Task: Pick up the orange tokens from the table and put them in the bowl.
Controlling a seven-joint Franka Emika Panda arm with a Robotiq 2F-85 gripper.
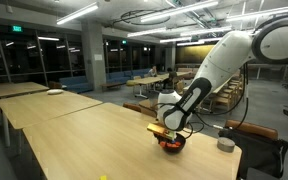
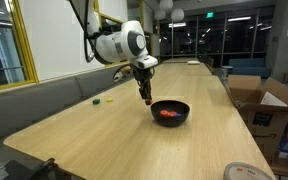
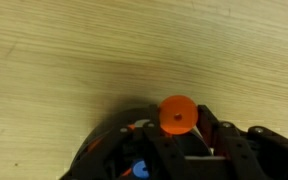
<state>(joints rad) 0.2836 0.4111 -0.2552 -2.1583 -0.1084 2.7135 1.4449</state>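
Underneath, the long pale wooden surface (image 2: pixel 134 140) runs out on every side of the pincer (image 2: pixel 144 98). The white arm (image 1: pixel 219 60) arcs down from above with its wrist bent, so the pincer points at the wood. Cardboard boxes (image 2: pixel 259 100) stand beyond the bowl, off the surface's edge. The black bowl (image 2: pixel 170 111) sits just beside the pincer, with orange pieces (image 2: pixel 167 114) inside. A grey container (image 1: pixel 225 144) stands farther off. The wrist view shows the pincer clamped on one orange token (image 3: pixel 177 113). Small specks (image 2: pixel 97 100) lie on the side away from the bowl.
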